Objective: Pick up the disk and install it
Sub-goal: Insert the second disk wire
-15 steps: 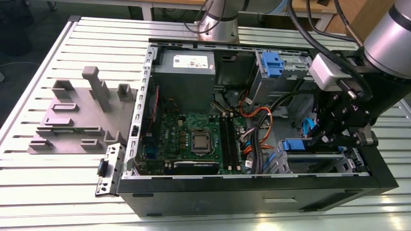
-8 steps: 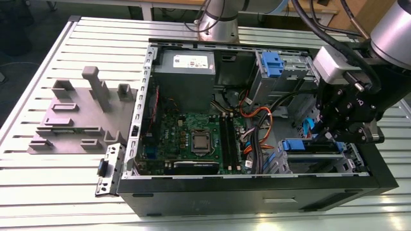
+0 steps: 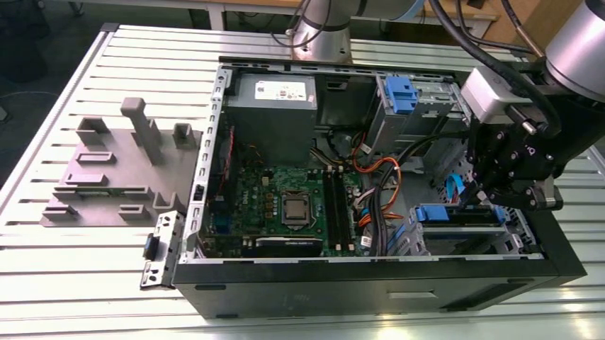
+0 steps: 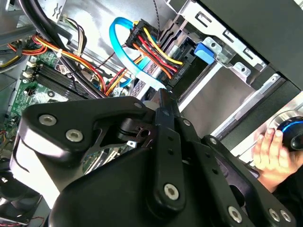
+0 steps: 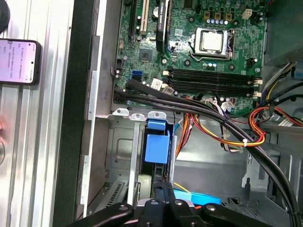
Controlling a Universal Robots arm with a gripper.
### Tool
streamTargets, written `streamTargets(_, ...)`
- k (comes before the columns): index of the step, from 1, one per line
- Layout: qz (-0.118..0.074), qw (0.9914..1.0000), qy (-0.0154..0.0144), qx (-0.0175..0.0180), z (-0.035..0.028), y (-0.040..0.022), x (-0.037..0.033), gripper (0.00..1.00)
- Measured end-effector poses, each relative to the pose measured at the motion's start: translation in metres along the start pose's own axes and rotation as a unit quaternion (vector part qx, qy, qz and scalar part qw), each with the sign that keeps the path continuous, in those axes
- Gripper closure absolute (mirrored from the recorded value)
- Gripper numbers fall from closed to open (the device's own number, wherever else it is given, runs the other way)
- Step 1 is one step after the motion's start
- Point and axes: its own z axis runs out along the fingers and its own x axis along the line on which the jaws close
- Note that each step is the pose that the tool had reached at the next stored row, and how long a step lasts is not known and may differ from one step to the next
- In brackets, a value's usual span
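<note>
- A robot arm's black hand (image 3: pixel 515 202) hangs inside an open black computer tower case (image 3: pixel 378 273) that lies on its side on a slatted aluminium desk (image 3: pixel 85 269). In the exterior view the hand is at about 3 o'clock of the case.
- Both wrist views show the hand's fingers (image 4: pixel 165 113) drawn close together. Nothing can be seen between them, and it cannot be told whether they pinch anything.
- The disk (image 3: pixel 454 214) sits edge-on in the grey metal drive cage (image 3: pixel 472 237) at roughly 4 o'clock of the case, just under the hand. It is recognisable by its blue plastic carrier.
- In the first wrist view the carrier's blue tab (image 5: pixel 156 147) stands in the cage slot right off the fingertips of the hand (image 5: pixel 163 189). Whether they touch cannot be told.
- A second blue-latched drive bay (image 3: pixel 402 95) stands at 1 o'clock of the case, and a grey power supply box with a white label (image 3: pixel 274 99) at 10 o'clock.
- The green motherboard (image 3: pixel 283 205) lies in the case's left half. Bundles of orange, red and yellow cables (image 3: pixel 373 173) run between it and the cages.
- A grey moulded fixture block (image 3: pixel 113 170) rests on the desk at 9 o'clock, well apart from the hand.
- In the second wrist view a person's fingers (image 4: pixel 267 142) rest beside a round device with a blue glow (image 4: pixel 291 130).
- In the first wrist view a lit phone (image 5: pixel 19 61) lies on the desk beside the case.
</note>
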Motion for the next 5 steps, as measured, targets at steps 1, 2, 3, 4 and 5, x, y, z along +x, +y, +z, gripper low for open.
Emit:
streamTargets(1, 0.0, 1.0, 0.0, 0.0, 0.0, 0.0, 0.0, 0.89)
streamTargets(2, 0.0, 1.0, 0.0, 0.0, 0.0, 0.0, 0.0, 0.89)
streamTargets(3, 0.0, 1.0, 0.0, 0.0, 0.0, 0.0, 0.0, 0.89)
streamTargets(4, 0.0, 1.0, 0.0, 0.0, 0.0, 0.0, 0.0, 0.89)
streamTargets(5, 0.0, 1.0, 0.0, 0.0, 0.0, 0.0, 0.0, 0.89)
